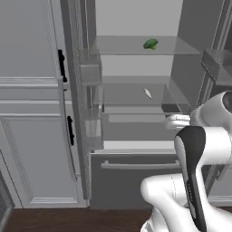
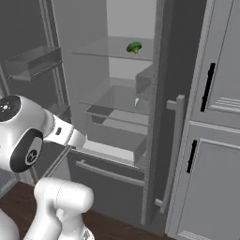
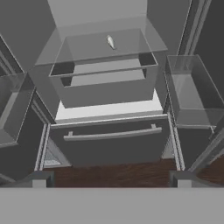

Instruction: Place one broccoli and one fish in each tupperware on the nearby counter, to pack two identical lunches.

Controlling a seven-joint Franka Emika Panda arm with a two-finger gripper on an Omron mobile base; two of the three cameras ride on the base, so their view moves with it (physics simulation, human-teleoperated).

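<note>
— Gripper status?

— Jaws spread wide and holding nothing. I have it facing the open fridge, well above the bottom drawer and its long bar handle.

— Where is the food?

— One broccoli sits on the upper glass shelf, well above the arm. One pale fish lies on the glass shelf below it, over the clear crisper bin. I see both from the base cameras; the fish also from the hand camera.

Upper shelf: broccoli. Lower shelf: pale fish.
</note>
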